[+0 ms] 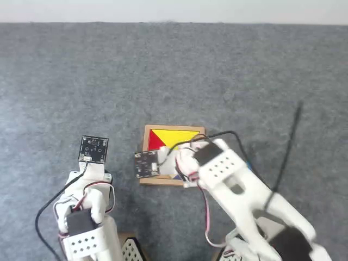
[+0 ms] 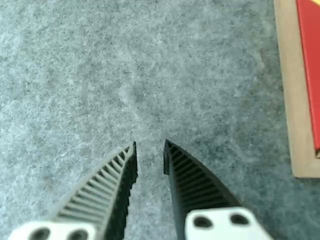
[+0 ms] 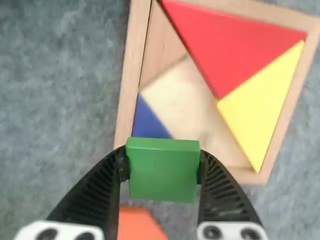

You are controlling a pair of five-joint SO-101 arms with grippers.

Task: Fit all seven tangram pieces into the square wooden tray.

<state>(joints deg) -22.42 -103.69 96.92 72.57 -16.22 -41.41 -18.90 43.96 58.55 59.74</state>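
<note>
The square wooden tray (image 1: 147, 131) lies mid-table with a red triangle (image 1: 155, 141) and a yellow triangle (image 1: 179, 136) in it. In the right wrist view the tray (image 3: 131, 75) also holds a blue piece (image 3: 148, 124) and a pale bare patch of floor, beside the red triangle (image 3: 225, 45) and yellow triangle (image 3: 262, 110). My right gripper (image 3: 161, 162) is shut on a green square piece (image 3: 161, 170), held over the tray's edge. An orange piece (image 3: 140, 225) shows under it. My left gripper (image 2: 150, 145) hovers over bare carpet, jaws slightly apart with nothing between them, the tray's edge (image 2: 290, 100) off to one side.
Grey carpet covers the whole table. The right arm (image 1: 239, 190) reaches over the tray's near side and hides part of it. The left arm (image 1: 89, 179) stands to the left of the tray. A black cable (image 1: 288, 147) runs on the right.
</note>
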